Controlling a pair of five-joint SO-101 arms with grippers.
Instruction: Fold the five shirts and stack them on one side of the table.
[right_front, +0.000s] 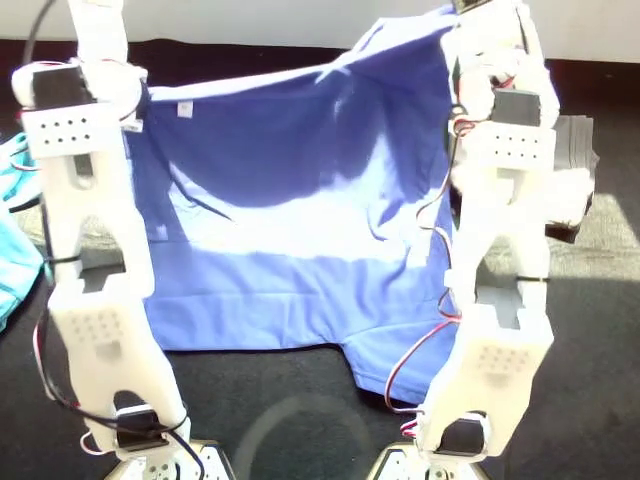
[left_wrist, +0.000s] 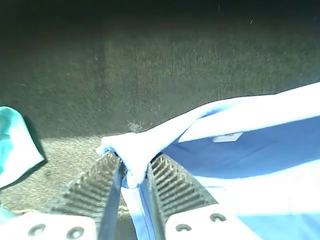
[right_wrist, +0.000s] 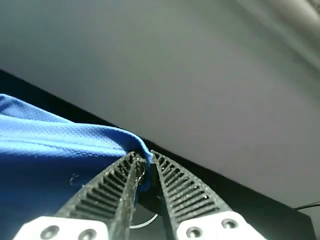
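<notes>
While both arms hold it up, the shirt hangs stretched between them over the table.
We see the left gripper closed narrowly on one bunched far corner, near the label, and the right gripper pinched tight on the other corner, held higher. The shirt's near edge lies on the table. A teal cloth lies by the left arm, apart from the shirt.

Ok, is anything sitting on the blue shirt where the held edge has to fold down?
Nothing visible does. The blue shirt lies bare over its near half, and the teal garment lies off to its left in the high view.
</notes>
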